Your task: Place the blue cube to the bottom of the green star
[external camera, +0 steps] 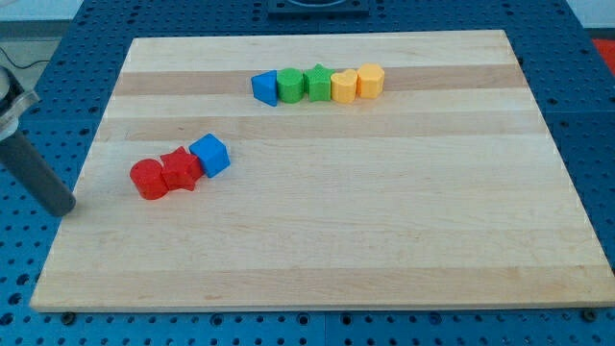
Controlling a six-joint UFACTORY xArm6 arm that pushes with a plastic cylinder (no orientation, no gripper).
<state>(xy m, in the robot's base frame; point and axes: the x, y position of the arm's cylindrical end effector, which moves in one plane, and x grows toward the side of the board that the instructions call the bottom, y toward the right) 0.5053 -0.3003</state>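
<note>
My tip rests bare at the table's left edge; the blue cube lies to its upper right, apart.

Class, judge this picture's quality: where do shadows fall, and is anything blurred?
Camera view: even, soft light, no glare; the blue cube and green star are sharp, with faint shadows beneath; my tip at the view's left, well away from the blocks, looks slightly soft.

No readable text, labels, brands, numbers or signs anywhere: wooden board, the coloured blocks and the blue surface around it are all unmarked.
</note>
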